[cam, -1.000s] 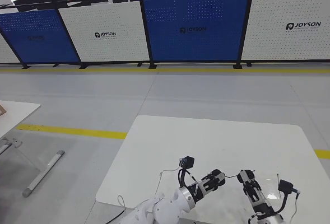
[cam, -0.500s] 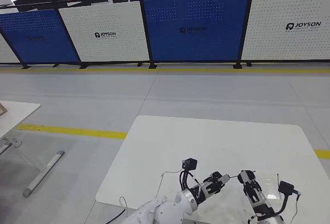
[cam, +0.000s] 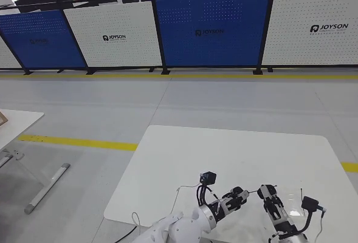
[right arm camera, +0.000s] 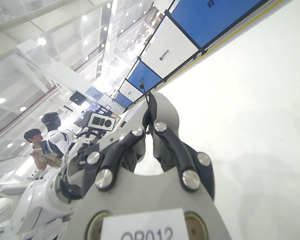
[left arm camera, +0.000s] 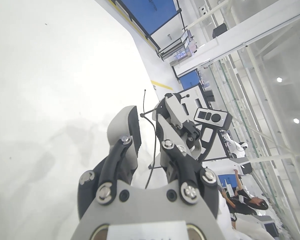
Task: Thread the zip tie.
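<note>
A thin black zip tie (left arm camera: pixel 154 141) hangs well above the white table (cam: pixel 227 152) near its front edge. My right gripper (right arm camera: pixel 151 98) is shut on it, and the tie's small head (right arm camera: pixel 141 84) pokes out past the fingertips. From there the strap curves back between the fingers of my left gripper (left arm camera: pixel 146 123), which stands open around it without pinching it. In the top view the left gripper (cam: pixel 242 195) and the right gripper (cam: pixel 267 191) face each other closely, with a short piece of the tie (cam: pixel 252 192) between them.
A small clear piece (cam: pixel 295 212) lies on the table beside the right arm, with a thin black strip (cam: pixel 301 197) next to it. The table's left edge (cam: pixel 127 176) is close to the left arm. Another table (cam: pixel 2 127) stands far left.
The left arm has shifted slightly to the right, closer to the right gripper. The right arm has hardly moved.
</note>
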Motion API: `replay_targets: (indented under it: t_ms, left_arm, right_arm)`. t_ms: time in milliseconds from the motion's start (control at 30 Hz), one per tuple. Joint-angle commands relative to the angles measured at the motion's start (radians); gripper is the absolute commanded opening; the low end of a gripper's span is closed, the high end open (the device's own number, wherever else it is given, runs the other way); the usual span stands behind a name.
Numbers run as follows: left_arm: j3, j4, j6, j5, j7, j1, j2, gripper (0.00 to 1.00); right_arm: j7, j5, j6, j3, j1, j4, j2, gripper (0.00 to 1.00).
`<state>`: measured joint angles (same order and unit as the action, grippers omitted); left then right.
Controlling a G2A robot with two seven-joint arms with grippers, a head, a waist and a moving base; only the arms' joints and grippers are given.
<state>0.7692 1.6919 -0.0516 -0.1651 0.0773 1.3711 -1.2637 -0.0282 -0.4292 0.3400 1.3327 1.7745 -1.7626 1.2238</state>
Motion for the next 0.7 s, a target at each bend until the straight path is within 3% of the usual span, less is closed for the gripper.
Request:
replay_targets:
  t_ms: [0,100,667]
  left_arm:
    - [0.001,-0.002,0.0,0.003,-0.002,0.0,-0.001,0.11]
    - [0.003,-0.003,0.001,0.004,-0.003,0.0,-0.002,0.0]
    - [0.009,0.007,0.029,-0.008,0.026,0.009,-0.002,0.0]
  right_arm:
    - [-0.001,-0.001,0.0,0.0,0.001,-0.001,-0.001,0.0]
    - [-0.002,-0.002,0.0,-0.001,0.002,-0.003,-0.001,0.0]
    - [0.019,-0.004,0.0,-0.008,0.001,-0.007,-0.007,0.0]
